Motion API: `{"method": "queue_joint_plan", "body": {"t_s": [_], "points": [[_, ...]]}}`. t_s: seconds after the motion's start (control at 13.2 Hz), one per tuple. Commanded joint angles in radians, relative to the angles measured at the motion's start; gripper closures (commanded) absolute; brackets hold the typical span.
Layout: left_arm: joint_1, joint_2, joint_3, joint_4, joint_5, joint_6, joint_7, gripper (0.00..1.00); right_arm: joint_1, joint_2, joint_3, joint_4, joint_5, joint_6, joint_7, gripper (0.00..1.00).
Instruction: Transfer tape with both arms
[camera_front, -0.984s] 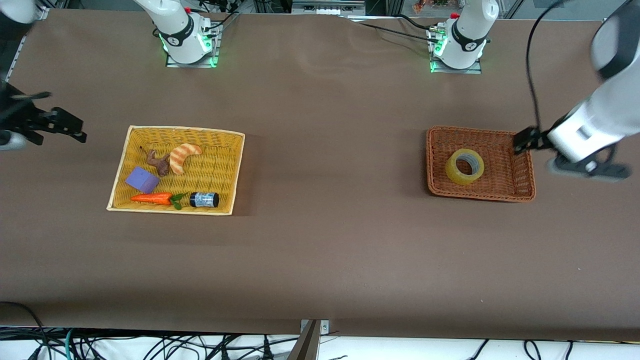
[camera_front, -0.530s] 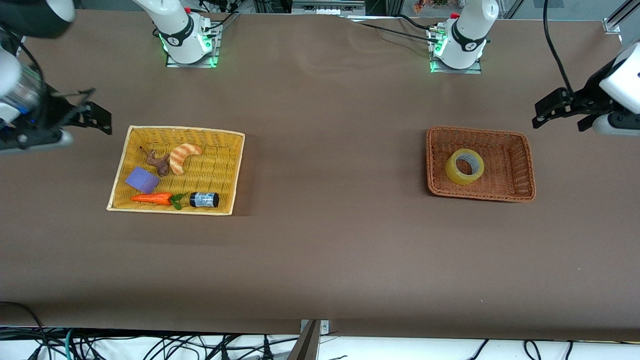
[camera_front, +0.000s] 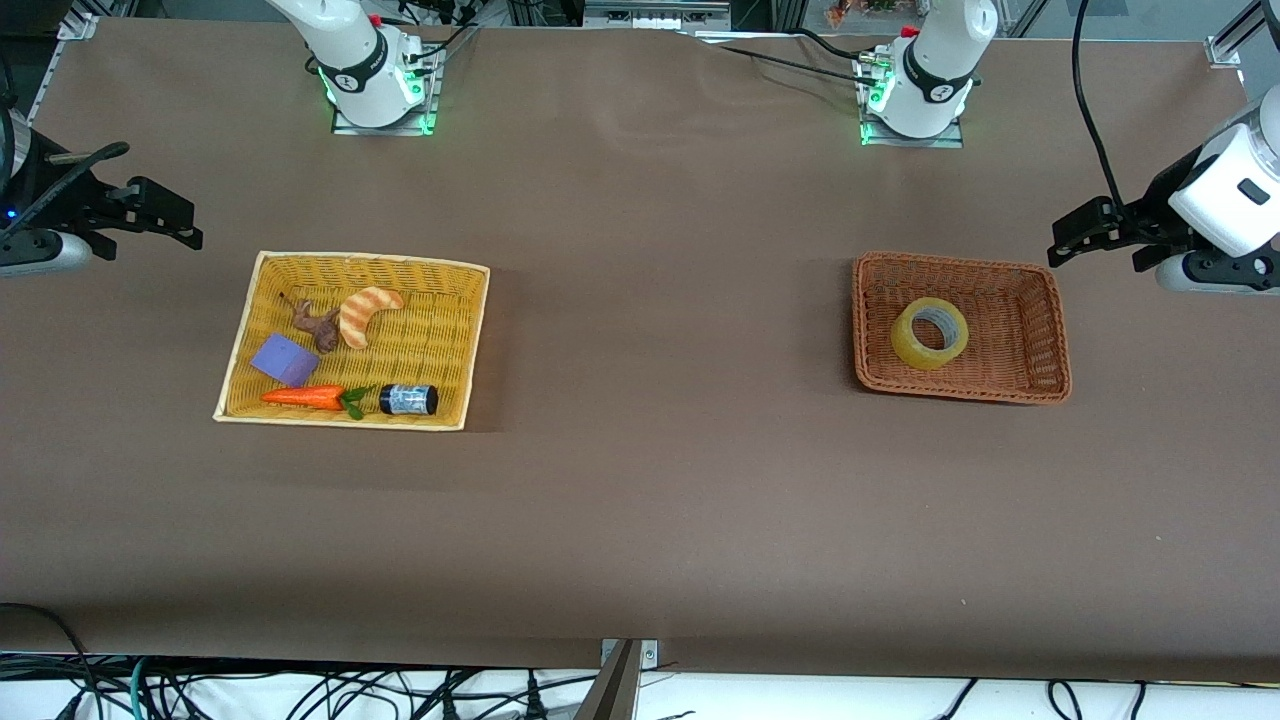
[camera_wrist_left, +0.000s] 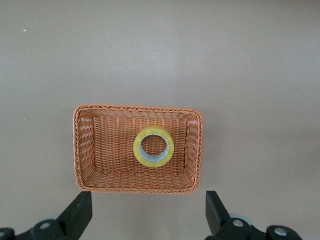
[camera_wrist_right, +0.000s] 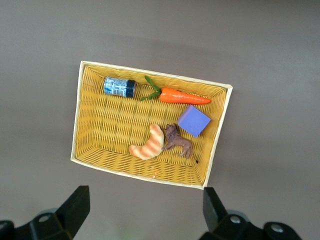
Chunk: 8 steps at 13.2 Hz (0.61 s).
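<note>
Woven brown wicker is holding the one tape (camera_front: 930, 333), which is lying flat on the floor of the brown basket (camera_front: 1040, 330) toward the left arm's end of the bench (camera_front: 650, 500). The left hand (camera_front: 1090, 232) is hanging in the air over bare bench just past the basket's end, well apart from the tape and touching nothing. In the left wrist view the tape (camera_wrist_left: 153, 146) is sitting near the middle of the brown basket (camera_wrist_left: 85, 150), with the left hand (camera_wrist_left: 149, 215) showing both fingers spread wide and nothing between them.

One yellow basket (camera_front: 450, 330) is sitting toward the right arm's end of the bench, carrying five things: one striped croissant toy (camera_front: 366, 313), one brown animal figure (camera_front: 317, 324), one purple block (camera_front: 284, 359), one toy carrot (camera_front: 305, 396) and one small black-capped jar (camera_front: 408, 399). The right hand (camera_front: 160, 215) is hanging over bare bench beside that basket's end, gripping nothing. The right wrist view is showing the right hand (camera_wrist_right: 145, 212) with its fingers also spread wide apart, above the yellow basket (camera_wrist_right: 80, 125) and its five things.
</note>
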Motion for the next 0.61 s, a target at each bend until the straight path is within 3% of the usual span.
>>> {"method": "queue_joint_plan", "body": {"t_s": [0.0, 0.53], "points": [[-0.009, -0.021, -0.01, -0.01, 0.016, -0.006, -0.005, 0.0, -0.007, 0.002, 0.005, 0.015, 0.008, -0.006, -0.009, 0.0], [-0.008, -0.021, -0.016, -0.01, 0.031, -0.005, -0.004, 0.0, -0.007, 0.0, 0.01, 0.015, 0.0, -0.009, -0.011, 0.0]]}}
